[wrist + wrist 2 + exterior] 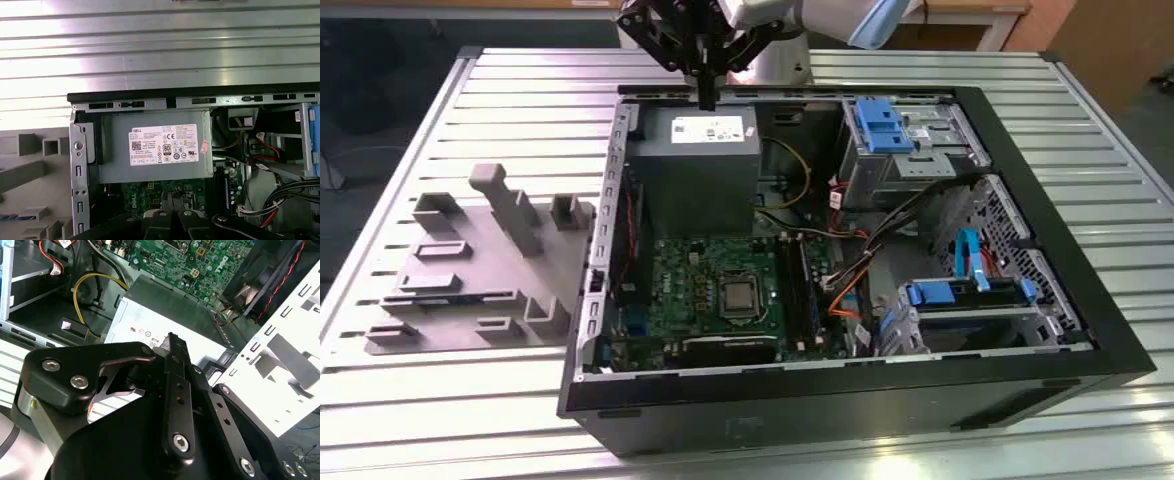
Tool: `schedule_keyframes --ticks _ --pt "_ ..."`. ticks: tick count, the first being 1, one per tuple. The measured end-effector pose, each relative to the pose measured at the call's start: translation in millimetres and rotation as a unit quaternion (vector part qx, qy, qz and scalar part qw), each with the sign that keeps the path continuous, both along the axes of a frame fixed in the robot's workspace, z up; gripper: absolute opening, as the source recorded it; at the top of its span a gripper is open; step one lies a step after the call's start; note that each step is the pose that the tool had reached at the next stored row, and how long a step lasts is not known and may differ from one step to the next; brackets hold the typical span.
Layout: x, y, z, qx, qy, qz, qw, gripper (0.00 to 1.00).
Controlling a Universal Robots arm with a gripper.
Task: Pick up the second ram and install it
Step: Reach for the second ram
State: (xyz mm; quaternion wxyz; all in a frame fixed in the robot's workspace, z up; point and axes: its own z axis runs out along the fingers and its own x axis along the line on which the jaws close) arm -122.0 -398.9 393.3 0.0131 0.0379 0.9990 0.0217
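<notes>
The ram [443, 297] lies in the grey fixture [467, 268] on the desk [520, 90], at middle left of the exterior view. Well apart, at upper centre, the pincer [707, 98] hangs with its fingers together and empty, over the power supply [698, 150].

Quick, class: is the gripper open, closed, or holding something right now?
Gripper: fingers closed, above the power supply; whether they pinch anything cannot be told.
</notes>
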Motion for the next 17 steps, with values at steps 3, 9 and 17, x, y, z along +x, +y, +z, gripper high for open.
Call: schedule_keyframes --ticks 3,9,17 --pt "0.0 0.0 0.0 0.0000 0.0000 0.000 1.0000 0.11" --pt "0.0 0.0 0.0 0.0000 0.0000 0.000 1.0000 0.11" --pt "-6.0 0.0 0.0 0.0001 -0.0003 0.000 1.0000 0.11"
